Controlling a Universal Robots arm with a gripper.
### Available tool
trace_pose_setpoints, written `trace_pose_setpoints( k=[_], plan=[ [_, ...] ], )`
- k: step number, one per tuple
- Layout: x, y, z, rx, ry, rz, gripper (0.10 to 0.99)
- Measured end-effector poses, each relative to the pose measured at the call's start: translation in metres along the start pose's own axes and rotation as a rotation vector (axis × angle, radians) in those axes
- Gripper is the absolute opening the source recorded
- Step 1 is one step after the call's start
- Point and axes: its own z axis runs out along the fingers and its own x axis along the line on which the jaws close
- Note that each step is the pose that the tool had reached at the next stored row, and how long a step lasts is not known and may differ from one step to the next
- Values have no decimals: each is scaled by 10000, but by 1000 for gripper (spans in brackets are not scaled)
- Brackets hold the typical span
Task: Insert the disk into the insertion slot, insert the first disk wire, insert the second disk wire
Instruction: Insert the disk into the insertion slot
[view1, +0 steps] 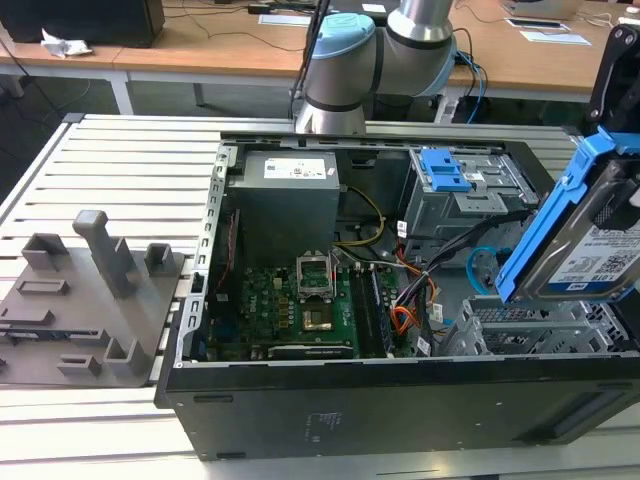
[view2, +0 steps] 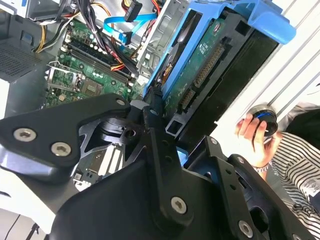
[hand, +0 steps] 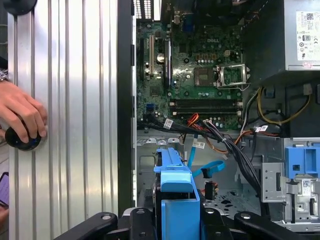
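The claw (view2: 172, 127) is clamping the disk (view1: 590, 240) by its blue caddy, tilting it above the insertion slot (view1: 520, 325) beneath the claw. Doing this well likely means squaring it to a bay, clear of the second disk wire (hand: 216, 166).

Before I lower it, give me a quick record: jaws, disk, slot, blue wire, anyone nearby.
gripper: jaws shut on the disk
disk: tilted, in the air over the insertion slot, in no bay
second disk wire: loose inside the case, not plugged into the disk
person: hand on a dark round knob on the table
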Motion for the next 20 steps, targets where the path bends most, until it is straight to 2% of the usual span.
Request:
trace_pose_setpoints(
  k=[8, 12, 16, 18, 20],
  plan=[
    [-1, -6, 142, -1, -1, -1, 361],
    [-8, -8, 167, 0, -1, -1, 361],
    [-65, -10, 171, -1, 0, 0, 361],
    [-86, -14, 208, -1, 1, -1, 361],
    [-86, -17, 282, -2, -1, -1, 361]
  ],
)
